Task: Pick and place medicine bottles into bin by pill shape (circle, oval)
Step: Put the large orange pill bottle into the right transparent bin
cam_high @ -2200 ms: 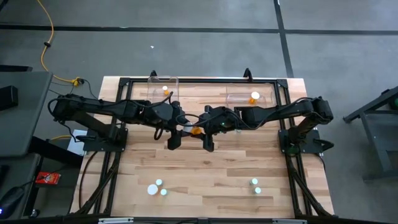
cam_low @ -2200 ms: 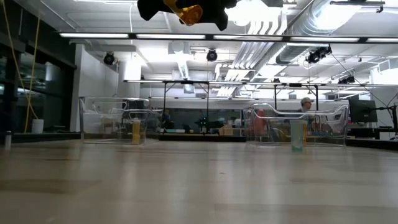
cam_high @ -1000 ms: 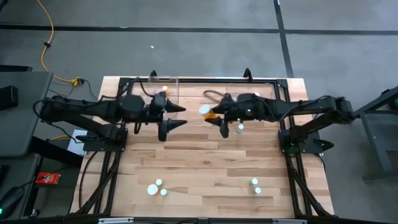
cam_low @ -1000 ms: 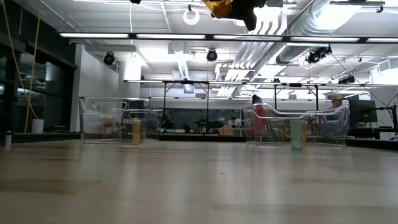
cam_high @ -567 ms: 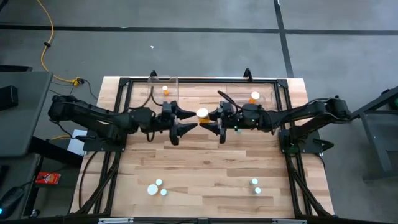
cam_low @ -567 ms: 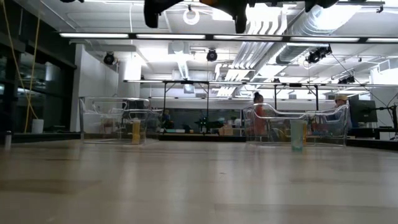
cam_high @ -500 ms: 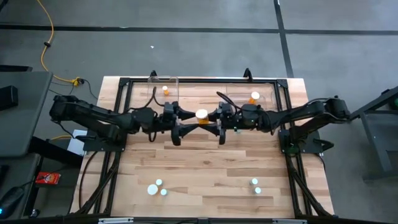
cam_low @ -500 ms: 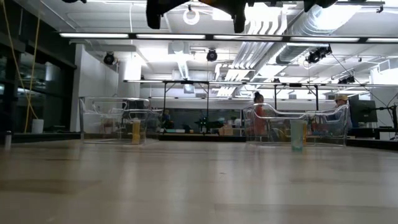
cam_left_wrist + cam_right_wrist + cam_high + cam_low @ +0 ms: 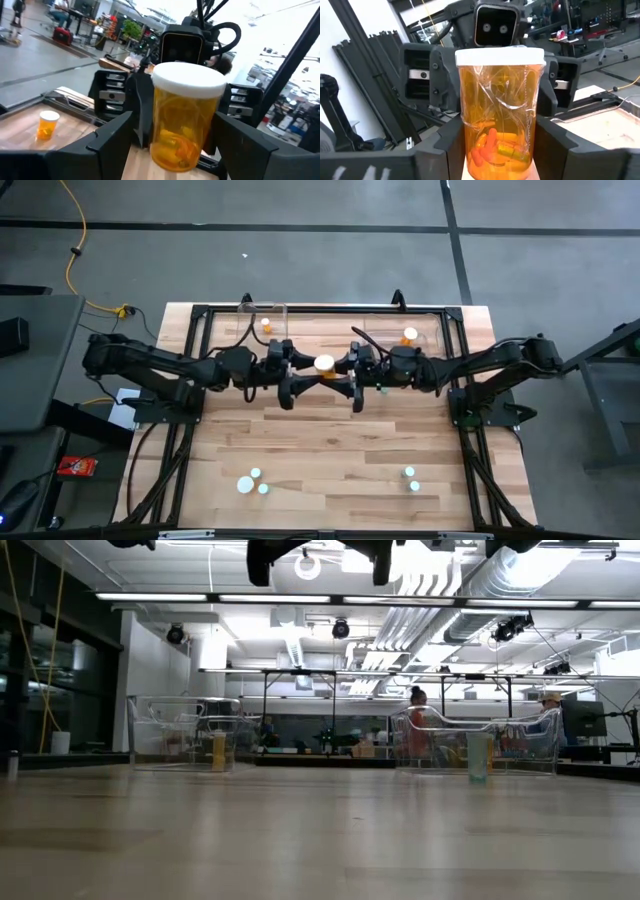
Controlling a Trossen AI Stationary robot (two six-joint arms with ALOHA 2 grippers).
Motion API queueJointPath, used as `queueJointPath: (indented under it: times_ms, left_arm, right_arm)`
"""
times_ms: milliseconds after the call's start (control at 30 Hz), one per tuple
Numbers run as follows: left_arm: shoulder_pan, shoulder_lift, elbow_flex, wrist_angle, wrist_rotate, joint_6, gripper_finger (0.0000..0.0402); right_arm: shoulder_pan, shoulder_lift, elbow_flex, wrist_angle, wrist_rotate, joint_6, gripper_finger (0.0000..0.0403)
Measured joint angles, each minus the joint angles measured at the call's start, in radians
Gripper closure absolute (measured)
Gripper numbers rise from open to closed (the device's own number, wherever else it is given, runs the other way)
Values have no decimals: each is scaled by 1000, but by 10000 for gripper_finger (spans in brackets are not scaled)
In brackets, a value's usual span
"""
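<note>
Left end effector (image 9: 298,379) apparently reached bottle (image 9: 324,363).

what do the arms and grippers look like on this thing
Two dark, near-black jointed arms with loose black cables looping along them. The left gripper and right gripper each have two broad, flat matte-black fingers. Each wrist carries a boxy black camera housing with two small round lenses.

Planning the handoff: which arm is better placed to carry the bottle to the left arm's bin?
Left, probably: its open left gripper flanks the bottle held by the right gripper, and that bin lies on its side.

Bottle (image 9: 324,363) btwn left hand (image 9: 298,377), right hand (image 9: 347,377)
</note>
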Motion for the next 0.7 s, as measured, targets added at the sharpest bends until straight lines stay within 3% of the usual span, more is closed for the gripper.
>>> queueJointPath:
  times_ms: [333, 700]
  left_arm:
    - [0, 76, 91, -17, 13, 52, 145]
    - [6, 76, 92, -18, 1, 71, 147]
  right_arm:
    - [0, 1, 0, -14, 0, 4, 239]
    - [0, 1, 0, -24, -23, 2, 239]
